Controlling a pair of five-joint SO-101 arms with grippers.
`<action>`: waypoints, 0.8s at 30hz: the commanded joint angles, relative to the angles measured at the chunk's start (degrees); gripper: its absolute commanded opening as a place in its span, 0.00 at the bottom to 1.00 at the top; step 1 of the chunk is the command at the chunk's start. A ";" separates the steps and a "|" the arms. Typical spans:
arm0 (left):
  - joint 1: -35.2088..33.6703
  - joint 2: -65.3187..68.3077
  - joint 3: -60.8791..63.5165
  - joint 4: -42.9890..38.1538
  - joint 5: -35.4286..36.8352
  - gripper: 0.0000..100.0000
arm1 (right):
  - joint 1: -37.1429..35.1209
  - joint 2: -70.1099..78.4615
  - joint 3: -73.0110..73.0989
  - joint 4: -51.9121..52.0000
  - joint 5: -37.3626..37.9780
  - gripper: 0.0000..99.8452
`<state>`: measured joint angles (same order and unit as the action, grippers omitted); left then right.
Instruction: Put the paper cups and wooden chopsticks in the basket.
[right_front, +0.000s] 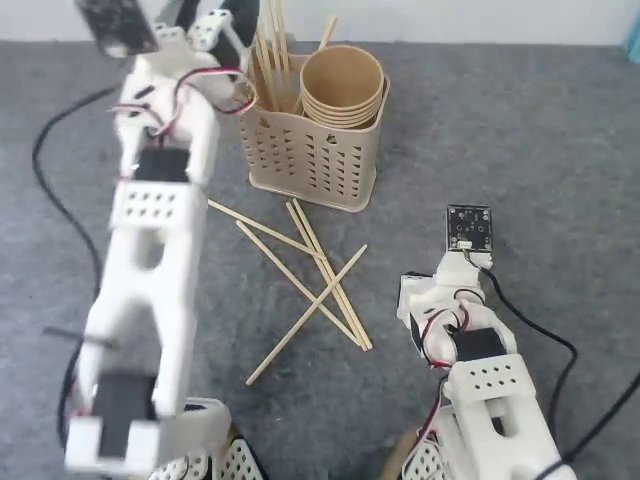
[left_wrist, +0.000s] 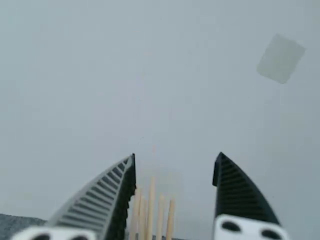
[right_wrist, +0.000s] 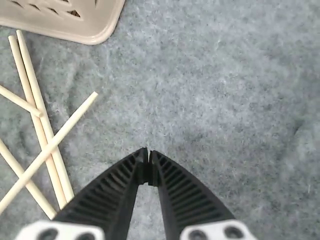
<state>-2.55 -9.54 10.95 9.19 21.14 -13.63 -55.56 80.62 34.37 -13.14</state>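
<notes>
a: where do things stand?
b: the paper cups sit stacked in the basket, upper centre of the high view, with upright chopsticks beside them. the loose chopsticks lie crossed on the grey mat mid-frame, below the basket.
a: and the pincers?
b: the left gripper is spread wide and empty, up by the basket's upper-left corner. the right gripper is pressed together, pinching nothing.
a: which one should fetch the sticks?
b: the right, i'd say. they lie just left of that arm's tip in the high view, long axes diagonal, most running upper left to lower right. it would have to spread and turn across one.
</notes>
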 joint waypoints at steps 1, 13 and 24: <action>-0.97 -16.26 1.19 16.79 0.62 0.24 | 0.75 -1.19 -0.26 -0.75 0.88 0.01; -6.77 -27.43 5.93 62.68 -0.18 0.18 | 0.48 -1.45 1.14 -0.75 0.70 0.01; -7.03 -27.34 33.45 44.13 2.20 0.03 | 0.57 -1.27 1.23 -0.66 0.53 0.01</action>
<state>-9.32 -35.30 37.93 62.11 20.35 -13.63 -55.56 82.11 34.37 -13.14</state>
